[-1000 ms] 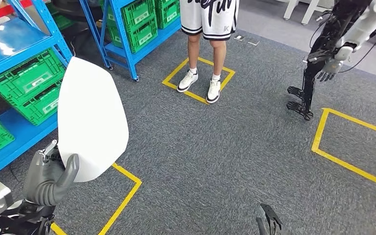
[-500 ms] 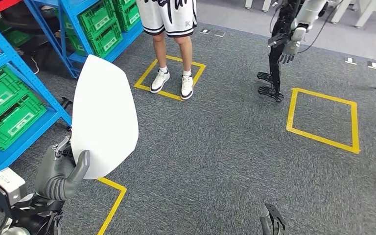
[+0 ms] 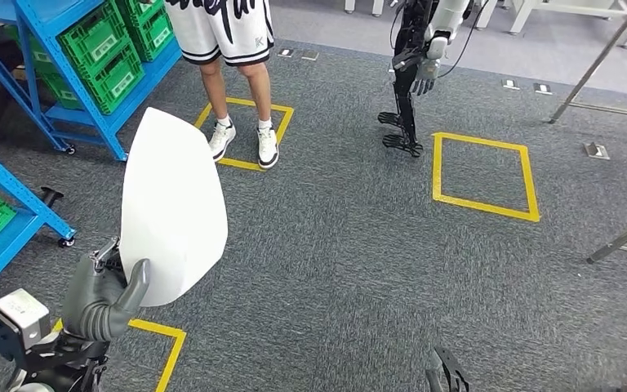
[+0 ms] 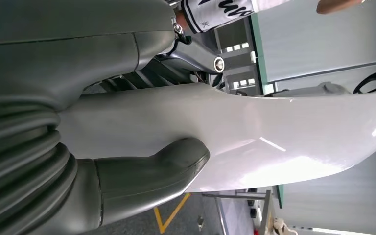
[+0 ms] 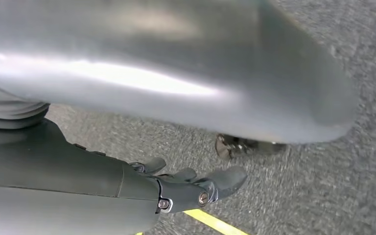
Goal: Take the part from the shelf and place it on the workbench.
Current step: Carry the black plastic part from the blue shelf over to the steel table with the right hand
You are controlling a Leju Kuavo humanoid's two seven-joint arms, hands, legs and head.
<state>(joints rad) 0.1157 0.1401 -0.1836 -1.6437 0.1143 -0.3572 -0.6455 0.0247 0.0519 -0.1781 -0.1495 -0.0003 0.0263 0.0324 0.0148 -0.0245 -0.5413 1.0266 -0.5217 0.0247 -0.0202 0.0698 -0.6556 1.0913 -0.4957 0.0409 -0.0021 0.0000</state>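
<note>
The part (image 3: 171, 204) is a large white curved panel, held upright at the lower left of the head view. My left hand (image 3: 102, 298) grips its lower edge, with the thick grey thumb across the front. The left wrist view shows the thumb (image 4: 152, 166) pressed on the glossy panel (image 4: 274, 142). My right hand (image 3: 445, 376) hangs low at the bottom edge of the head view. In the right wrist view this hand (image 5: 191, 186) holds nothing above the grey carpet, and its dark fingers are stretched out.
Blue shelves with green crates (image 3: 106, 49) stand at the far left, and another blue shelf corner (image 3: 0, 220) is nearer. A person (image 3: 241, 122) stands in a yellow floor square. Another robot (image 3: 412, 73) stands beside a second yellow square (image 3: 482, 171). Metal legs (image 3: 620, 241) slant in at the right.
The whole view has swung to the right, so the shelves, the person and the other robot have slid left. The panel stays in my left hand.
</note>
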